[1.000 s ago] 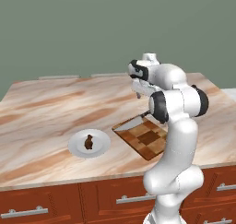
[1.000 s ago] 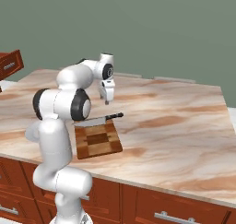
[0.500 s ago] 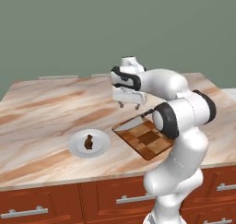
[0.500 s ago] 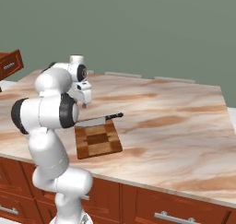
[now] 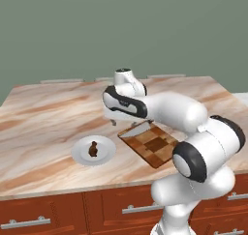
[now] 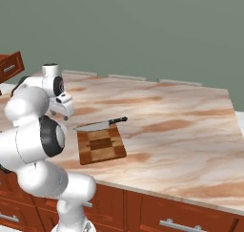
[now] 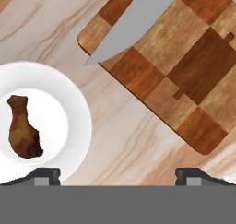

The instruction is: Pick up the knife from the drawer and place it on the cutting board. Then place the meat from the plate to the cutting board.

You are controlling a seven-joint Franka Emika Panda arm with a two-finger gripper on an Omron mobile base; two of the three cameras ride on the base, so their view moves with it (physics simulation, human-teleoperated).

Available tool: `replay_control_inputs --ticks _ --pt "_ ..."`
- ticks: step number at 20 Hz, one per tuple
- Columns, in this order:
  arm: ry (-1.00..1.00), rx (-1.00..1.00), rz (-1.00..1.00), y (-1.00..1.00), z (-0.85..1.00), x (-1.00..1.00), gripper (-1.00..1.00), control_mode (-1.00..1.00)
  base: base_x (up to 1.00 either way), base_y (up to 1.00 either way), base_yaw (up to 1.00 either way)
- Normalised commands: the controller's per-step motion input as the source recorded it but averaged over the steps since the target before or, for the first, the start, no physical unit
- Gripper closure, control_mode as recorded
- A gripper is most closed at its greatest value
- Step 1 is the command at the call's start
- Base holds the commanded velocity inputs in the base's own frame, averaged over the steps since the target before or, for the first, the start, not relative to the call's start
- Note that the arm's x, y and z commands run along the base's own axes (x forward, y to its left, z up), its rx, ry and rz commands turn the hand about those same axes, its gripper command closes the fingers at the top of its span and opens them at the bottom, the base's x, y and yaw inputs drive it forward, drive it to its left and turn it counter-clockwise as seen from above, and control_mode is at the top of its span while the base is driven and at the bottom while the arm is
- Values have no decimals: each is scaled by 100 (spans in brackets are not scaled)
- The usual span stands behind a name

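the two-finger tool (image 7: 118,174), jaws spread wide and holding nothing, has been swung away from the checkered wooden cutting board (image 5: 156,147), where the silver-bladed chef's knife (image 6: 99,125) is laid, toward the small brown drumstick of meat (image 7: 22,133) on the round white plate (image 5: 107,154), so the meat is judged next.

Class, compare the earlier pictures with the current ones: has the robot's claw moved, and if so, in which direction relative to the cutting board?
Yes. The claw has swung off the cutting board toward the plate side, jaws open and empty.
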Motion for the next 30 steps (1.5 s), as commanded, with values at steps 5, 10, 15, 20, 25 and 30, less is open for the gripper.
replay_control_inputs --ticks 5,10,15,20,25,30 --pt "-13 8 18 38 0 -6 -100 -100 0 0 0" --pt "-2 1 12 37 0 0 -100 -100 0 0 0" --pt "0 0 9 47 0 0 -100 -100 0 0 0" --pt "2 0 5 34 -1 13 -100 -100 0 0 0" --pt "0 0 0 28 -17 22 -100 -100 0 0 0" --pt "1 0 0 9 -27 5 -100 -100 0 0 0"
